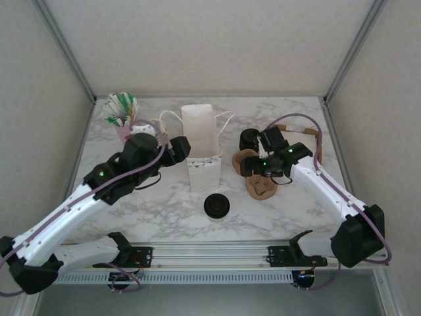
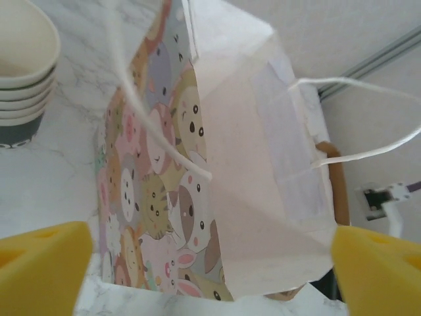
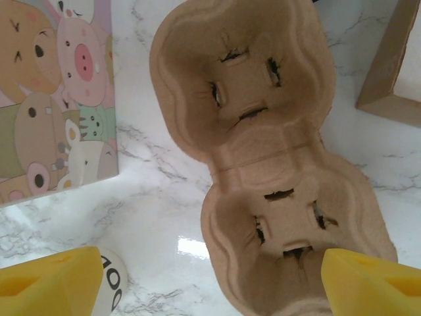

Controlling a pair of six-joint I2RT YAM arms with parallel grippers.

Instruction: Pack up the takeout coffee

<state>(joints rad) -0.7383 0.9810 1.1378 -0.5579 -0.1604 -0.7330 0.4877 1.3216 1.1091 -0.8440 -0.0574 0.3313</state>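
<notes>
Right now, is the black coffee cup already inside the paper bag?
No, the black coffee cup stands on the marble table in front of the paper bag, outside it.

The one mark I can read is "00", sideways on a small white object lying on the desk.

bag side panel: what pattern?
Pastel cartoon animal faces on the paper bag, plain white inside. Clearest in the left wrist view.

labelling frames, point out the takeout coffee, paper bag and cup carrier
takeout coffee (image 1: 216, 206), top view, lid centre
paper bag (image 2: 250, 164), left wrist view, white side panel
cup carrier (image 3: 263, 157), right wrist view, middle ridge
</notes>
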